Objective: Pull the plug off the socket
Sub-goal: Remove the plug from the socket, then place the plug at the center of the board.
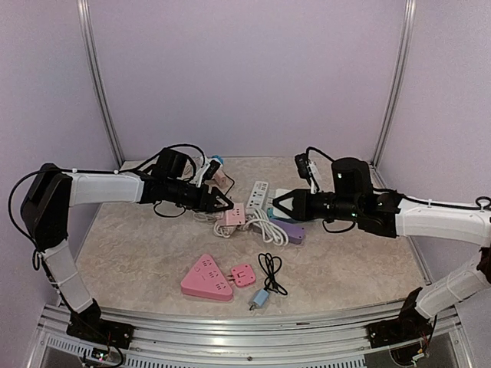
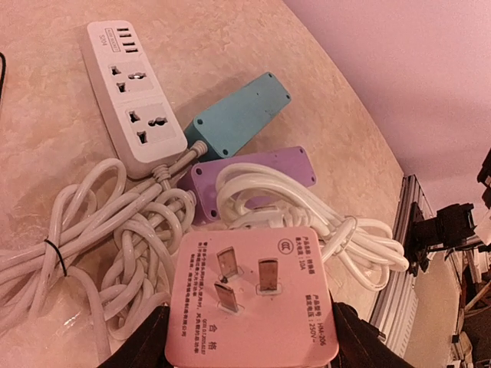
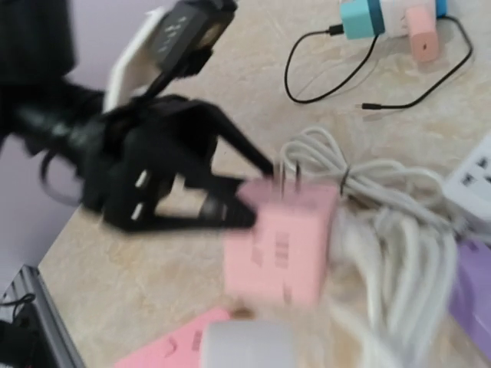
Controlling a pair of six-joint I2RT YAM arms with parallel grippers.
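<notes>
A pink cube socket adapter (image 2: 253, 307) with three metal prongs facing my left wrist camera is gripped between my left fingers (image 2: 142, 345). In the top view my left gripper (image 1: 224, 204) holds this adapter (image 1: 234, 216) well above the table. It also shows, blurred, in the right wrist view (image 3: 284, 245). My right gripper (image 1: 275, 207) is close on the adapter's right side, fingers nearly closed. A blurred pale object (image 3: 245, 345) sits at the bottom edge of the right wrist view. Whether it is a plug in my jaws is unclear.
A coiled white cable (image 1: 267, 228), a purple strip (image 1: 296, 231), a teal strip (image 2: 238, 119) and a white power strip (image 1: 258, 195) lie around the adapter. Nearer the front are a pink triangular socket (image 1: 205, 278), a small pink plug (image 1: 243, 274) and a black cable (image 1: 270, 272).
</notes>
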